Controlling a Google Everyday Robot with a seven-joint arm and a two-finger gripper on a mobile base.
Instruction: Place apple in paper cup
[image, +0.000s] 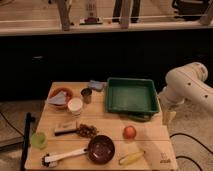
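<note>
Camera view, high and frontal, onto a light wooden table (150, 140) set against a dark wall.

Apple (129, 132): on the bare tabletop, right of centre, just in front of the green tray (131, 95). Red-orange, paler on one side. Free of the gripper, well apart from the paper cup (75, 105).

Paper cup: upright, left of centre, round rim up, cream inside showing. Small grey metal cup (86, 95) just beside it at back right. Orange bowl (60, 95) holding a pale cloth at back left.

Gripper (168, 117): hanging downward from the white arm (187, 82), off the table's right edge, near the tray's front right corner. To the right of the apple and a little behind it, apart from it. Open or closed: open.

Other items noted:
- Blue sponge-like pad (96, 85) behind the metal cup, beside the tray's back left corner.
- Translucent green cup (38, 139) near the front left edge.
- Dark brown bowl (101, 148) front centre.
- White-handled utensil (62, 157) lying left of the brown bowl, handle toward its rim; contact not clear.
- Banana (131, 158) lying at a slant, front right of the brown bowl, in front of the apple.
- Small dark cluster (87, 131) between paper cup and brown bowl; kind not clear.
- Small pale block with dark underside (65, 128) just left of that cluster.
</note>
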